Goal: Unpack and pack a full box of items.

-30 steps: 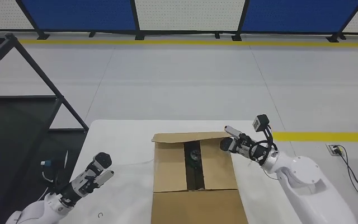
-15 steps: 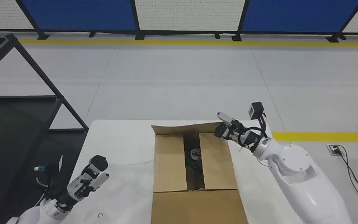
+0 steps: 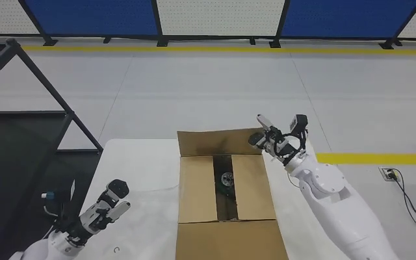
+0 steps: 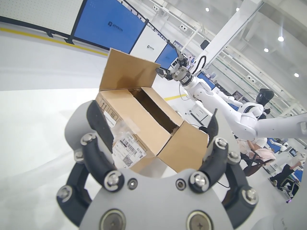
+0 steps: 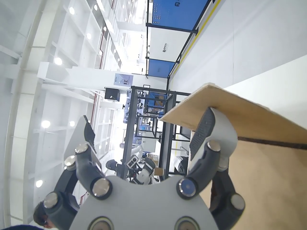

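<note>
A brown cardboard box point(image 3: 195, 195) stands in the middle of the white table, its two side flaps folded in with a gap between them. A dark item point(image 3: 225, 181) shows through that gap. The far flap point(image 3: 218, 142) stands upright. My right gripper point(image 3: 260, 133) is open at that flap's right corner. In the right wrist view one finger point(image 5: 206, 125) presses its back against the flap point(image 5: 251, 116), and nothing sits between the fingers of the gripper point(image 5: 147, 130). My left gripper point(image 3: 117, 195) hangs open over the table's near left, facing the box point(image 4: 144, 120).
The box's near flap point(image 3: 227, 242) lies flat towards the table's front edge. A small dark ring point(image 3: 116, 249) lies on the table point(image 3: 143, 169) near my left arm. A black metal frame point(image 3: 39, 84) stands off the table's left side.
My right gripper has moved away from me and slightly left, swinging the far flap from leaning inward over the box to upright. The left arm drew back slightly.
</note>
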Controlling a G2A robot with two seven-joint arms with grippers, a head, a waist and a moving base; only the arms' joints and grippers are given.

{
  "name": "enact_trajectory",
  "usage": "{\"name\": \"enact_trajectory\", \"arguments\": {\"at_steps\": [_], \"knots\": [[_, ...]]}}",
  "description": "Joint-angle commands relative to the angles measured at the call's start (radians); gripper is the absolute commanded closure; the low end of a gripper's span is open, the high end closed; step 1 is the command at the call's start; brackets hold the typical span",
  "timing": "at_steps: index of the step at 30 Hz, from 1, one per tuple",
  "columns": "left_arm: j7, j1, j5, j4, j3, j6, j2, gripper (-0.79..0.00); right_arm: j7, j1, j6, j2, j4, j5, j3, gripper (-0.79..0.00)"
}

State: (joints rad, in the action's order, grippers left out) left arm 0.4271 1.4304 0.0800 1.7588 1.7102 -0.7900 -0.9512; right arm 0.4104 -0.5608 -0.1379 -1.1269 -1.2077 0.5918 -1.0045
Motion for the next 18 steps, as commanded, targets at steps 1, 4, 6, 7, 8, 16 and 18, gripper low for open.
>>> {"name": "enact_trajectory", "arguments": {"at_steps": [1,4,6,7,8,16,18], "knots": [[-0.01,0.01,0.003,0.001,0.007,0.002,-0.001,-0.785,0.006,0.048,0.001,-0.017,0.076,0.01,0.028,-0.785],[-0.024,0.026,0.004,0.002,0.016,0.005,-0.002,-0.785,-0.023,0.105,0.016,-0.045,0.171,0.003,0.074,-0.785],[-0.032,0.036,0.003,0.003,0.02,0.006,-0.002,-0.785,-0.023,0.135,0.01,-0.066,0.229,0.024,0.1,-0.785],[-0.033,0.04,0.005,0.004,0.021,0.008,-0.003,-0.785,-0.039,0.151,0.002,-0.076,0.258,0.012,0.114,-0.785],[-0.035,0.043,0.005,0.005,0.021,0.009,-0.003,-0.785,-0.05,0.163,-0.006,-0.086,0.282,0.004,0.129,-0.785],[-0.037,0.051,0.016,0.021,0.014,0.023,-0.005,-0.785,-0.002,0.244,-0.02,-0.15,0.453,-0.001,0.198,-0.785],[-0.035,0.048,0.017,0.024,0.011,0.025,-0.006,-0.785,0.018,0.264,-0.009,-0.161,0.487,-0.013,0.209,-0.785]]}}
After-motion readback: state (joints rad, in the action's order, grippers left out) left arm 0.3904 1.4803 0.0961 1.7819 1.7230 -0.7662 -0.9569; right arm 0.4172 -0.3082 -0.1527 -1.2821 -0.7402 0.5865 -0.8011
